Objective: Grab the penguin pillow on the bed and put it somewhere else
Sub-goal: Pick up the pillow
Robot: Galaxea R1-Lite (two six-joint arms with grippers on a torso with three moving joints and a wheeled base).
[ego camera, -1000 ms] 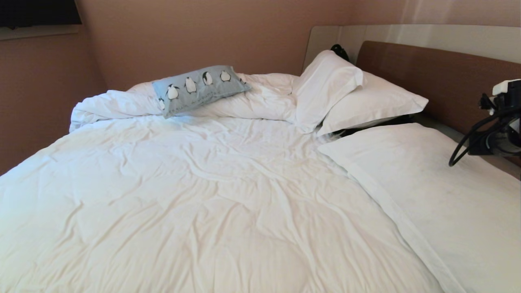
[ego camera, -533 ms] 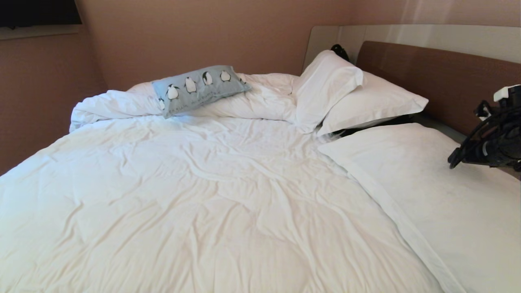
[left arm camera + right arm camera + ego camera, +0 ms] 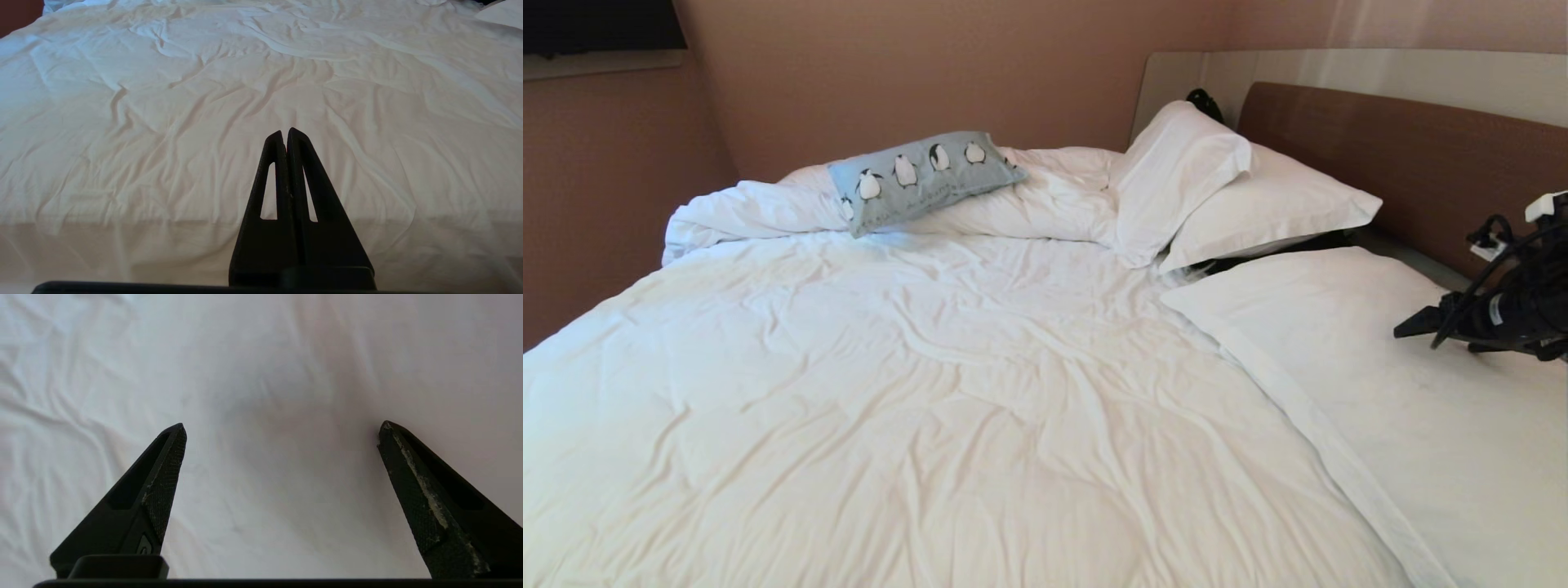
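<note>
The penguin pillow (image 3: 923, 180), light blue-grey with a row of black-and-white penguins, lies tilted on the bunched duvet at the far side of the bed (image 3: 947, 392). My right gripper (image 3: 1417, 328) hovers at the right edge of the head view, far from it, over a large white pillow (image 3: 1405, 408). In the right wrist view the right gripper (image 3: 282, 428) is open with only white cloth between its fingers. My left gripper (image 3: 285, 132) is shut and empty, parked at the near edge of the bed (image 3: 163, 102); it does not show in the head view.
Two more white pillows (image 3: 1184, 171) (image 3: 1274, 204) lean against the brown headboard (image 3: 1405, 155) at the back right. A brown wall (image 3: 605, 188) runs along the bed's left side. The rumpled duvet covers the wide middle of the bed.
My right arm has sunk and its gripper has swung out leftward over the large white pillow. The penguin pillow and the bedding have not moved.
</note>
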